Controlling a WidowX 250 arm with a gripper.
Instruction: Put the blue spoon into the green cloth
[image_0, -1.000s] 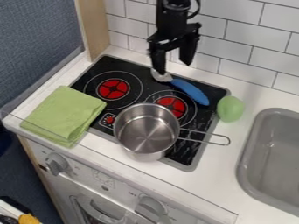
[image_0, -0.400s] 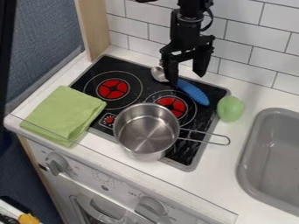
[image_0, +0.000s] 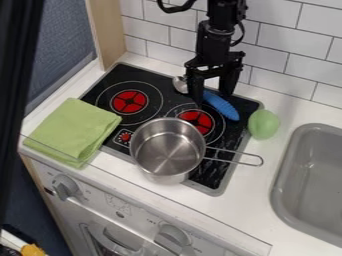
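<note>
I see the blue spoon (image_0: 222, 107) on the stove (image_0: 143, 77), slanting from bowl at upper left to handle at lower right. My gripper (image_0: 212, 98) hangs over it, fingers spread; contact I can't tell.

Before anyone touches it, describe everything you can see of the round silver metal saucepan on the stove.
The round silver metal saucepan stands upright, lidless and empty, near the front edge of the flat black stovetop. Its wall looks shiny. A long handle of thin metal wire, bent into a narrow loop, reaches right over the white counter. Only the stovetop appears to touch it.
</note>
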